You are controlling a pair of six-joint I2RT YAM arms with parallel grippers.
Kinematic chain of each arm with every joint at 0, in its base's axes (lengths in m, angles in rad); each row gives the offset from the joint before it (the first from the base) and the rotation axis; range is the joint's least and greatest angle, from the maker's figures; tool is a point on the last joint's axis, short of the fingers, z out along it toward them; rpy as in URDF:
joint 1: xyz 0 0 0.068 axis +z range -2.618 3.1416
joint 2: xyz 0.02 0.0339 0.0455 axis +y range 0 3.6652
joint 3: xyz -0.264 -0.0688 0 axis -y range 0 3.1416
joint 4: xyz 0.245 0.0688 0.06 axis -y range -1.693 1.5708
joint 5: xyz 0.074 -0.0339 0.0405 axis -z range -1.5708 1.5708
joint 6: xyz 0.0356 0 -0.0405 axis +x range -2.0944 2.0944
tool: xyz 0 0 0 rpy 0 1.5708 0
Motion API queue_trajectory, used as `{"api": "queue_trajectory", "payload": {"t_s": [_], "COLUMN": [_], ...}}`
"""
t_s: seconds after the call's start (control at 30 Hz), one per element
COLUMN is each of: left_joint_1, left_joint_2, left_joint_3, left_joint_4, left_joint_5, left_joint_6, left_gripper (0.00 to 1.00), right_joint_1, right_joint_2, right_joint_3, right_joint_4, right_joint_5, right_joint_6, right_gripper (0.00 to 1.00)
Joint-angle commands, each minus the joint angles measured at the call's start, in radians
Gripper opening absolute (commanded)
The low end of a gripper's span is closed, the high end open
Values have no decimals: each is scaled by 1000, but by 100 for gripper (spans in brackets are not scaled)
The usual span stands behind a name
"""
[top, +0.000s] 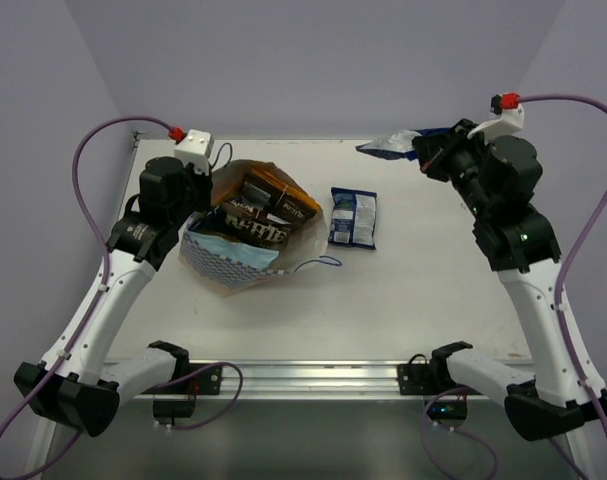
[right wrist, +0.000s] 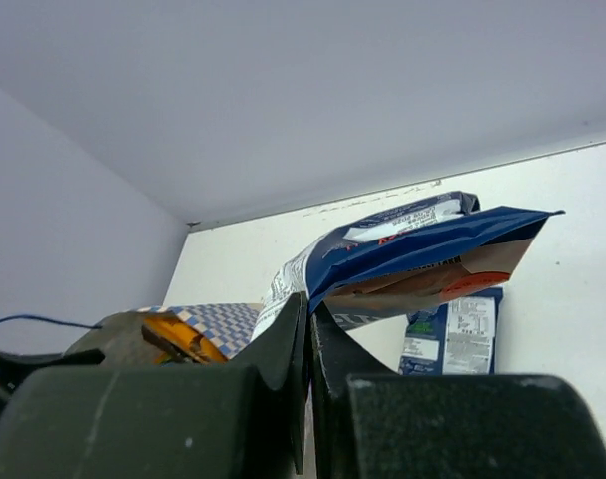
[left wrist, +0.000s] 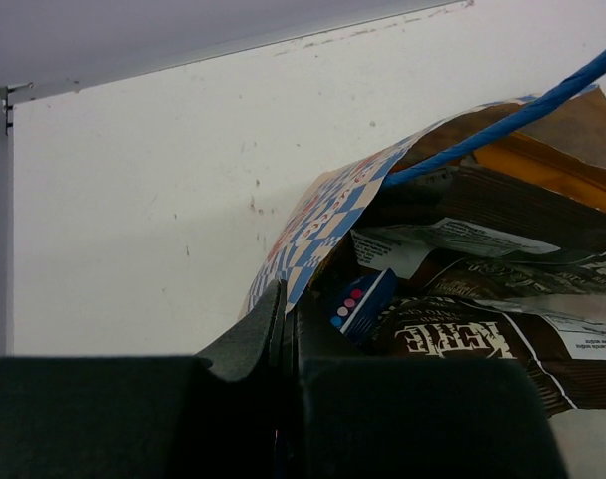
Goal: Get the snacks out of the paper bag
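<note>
Your left gripper (left wrist: 281,324) is pinched shut on the left rim of the checkered paper bag (top: 223,262). Inside, brown chip bags (left wrist: 482,344) read roughly "KETTLE"; the rest are buried. One blue packet (top: 353,217) lies just right of the bag. Your right gripper (right wrist: 307,334) clamps a second blue packet (right wrist: 422,254) above the far right of the table (top: 433,290); its print is illegible.
</note>
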Motion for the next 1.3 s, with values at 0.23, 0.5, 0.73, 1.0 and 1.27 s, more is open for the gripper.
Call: {"api": "queue_trajectory", "payload": {"t_s": [0.23,0.5,0.73,1.0,1.27], "left_joint_1": [-11,-9,-11,-11,-11], "left_joint_2": [-5,-8,-8,-6,0], "left_joint_3": [77,81,86,75,69], "left_joint_4": [88,71,67,59,41], "left_joint_5": [176,210,196,167,161], "left_joint_6": [55,85,90,82,70], "left_gripper": [0,0,0,0,0], "right_joint_1": [-238,-249,13,384,544], "right_joint_2": [228,135,-86,39,368], "right_joint_3": [-375,-586,-466,-272,-65], "right_joint_4": [473,308,205,185,103], "right_joint_5": [-214,-210,-257,-402,-392], "right_joint_6": [16,-43,-304,-551,-697], "right_gripper": [0,83,89,83,82]}}
